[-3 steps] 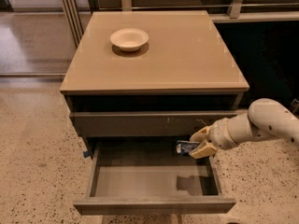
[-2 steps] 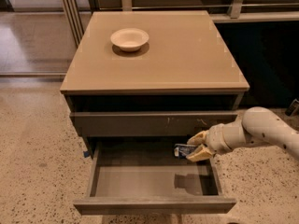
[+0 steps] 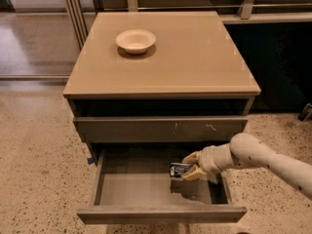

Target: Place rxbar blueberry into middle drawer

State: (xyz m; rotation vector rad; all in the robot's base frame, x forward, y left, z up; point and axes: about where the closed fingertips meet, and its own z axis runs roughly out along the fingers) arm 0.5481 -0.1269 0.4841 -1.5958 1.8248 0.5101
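Holding the rxbar blueberry (image 3: 177,169) in a tight pinch, the hand (image 3: 186,167) hangs over the open middle drawer (image 3: 131,191), so the bar can drop onto the grey floor just below it. The bowl (image 3: 136,40) sits far behind the hand, up on the surface (image 3: 195,57).

Bowl (image 3: 136,40) on cabinet (image 3: 195,57); hand (image 3: 186,168) over drawer (image 3: 136,189)

Your arm (image 3: 273,161) is a chunky, smooth cream-white tube, rounded at the joint, with tiny dark dots scattered along it. The gripper (image 3: 186,168), over the open middle drawer (image 3: 136,189), has yellowish-tan fingers.
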